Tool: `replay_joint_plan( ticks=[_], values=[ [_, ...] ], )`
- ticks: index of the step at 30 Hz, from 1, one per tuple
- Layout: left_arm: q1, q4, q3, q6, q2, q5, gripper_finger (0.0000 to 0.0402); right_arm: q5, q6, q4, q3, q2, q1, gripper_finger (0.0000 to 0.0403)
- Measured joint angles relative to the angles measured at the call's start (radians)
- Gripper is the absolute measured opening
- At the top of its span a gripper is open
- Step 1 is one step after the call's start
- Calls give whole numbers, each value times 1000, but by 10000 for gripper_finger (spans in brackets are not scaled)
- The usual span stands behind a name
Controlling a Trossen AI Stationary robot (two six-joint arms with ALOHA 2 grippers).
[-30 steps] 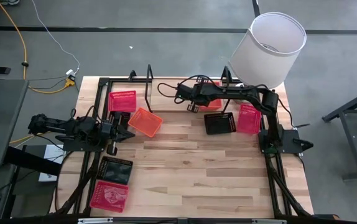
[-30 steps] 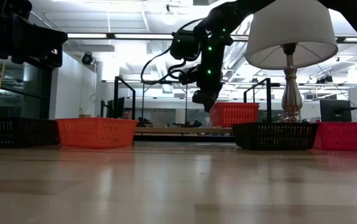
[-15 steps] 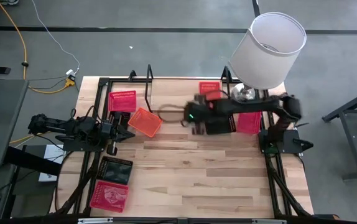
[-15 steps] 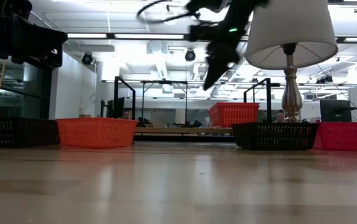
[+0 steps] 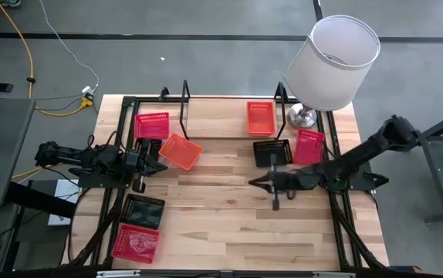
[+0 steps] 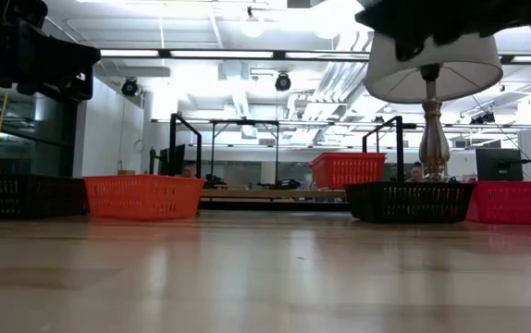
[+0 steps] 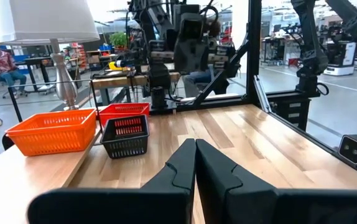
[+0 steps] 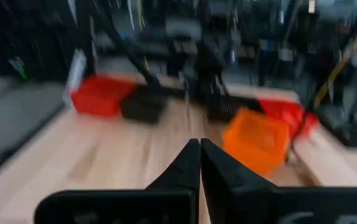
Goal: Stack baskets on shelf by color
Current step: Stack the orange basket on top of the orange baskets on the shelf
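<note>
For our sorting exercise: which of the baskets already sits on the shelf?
The orange basket at the shelf's right end, lying between its black rods; all others rest on the table.

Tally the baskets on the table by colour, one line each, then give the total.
Red or pink baskets: 3
Orange baskets: 1
Black baskets: 3
Total: 7
</note>
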Motion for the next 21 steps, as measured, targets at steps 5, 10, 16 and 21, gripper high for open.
replay_joint_plan(
  ticks=[5,10,16,21],
  values=[
    [0,0,0,0,0,0,3,12,-66,150,-36,0,36,0],
    [0,21,0,0,0,0,3,12,-88,150,-24,0,36,0],
    [0,137,0,-25,0,0,3,12,-87,148,-24,1,35,0],
    [0,353,1,-267,11,-40,3,11,-62,142,-24,1,35,0]
  ],
)
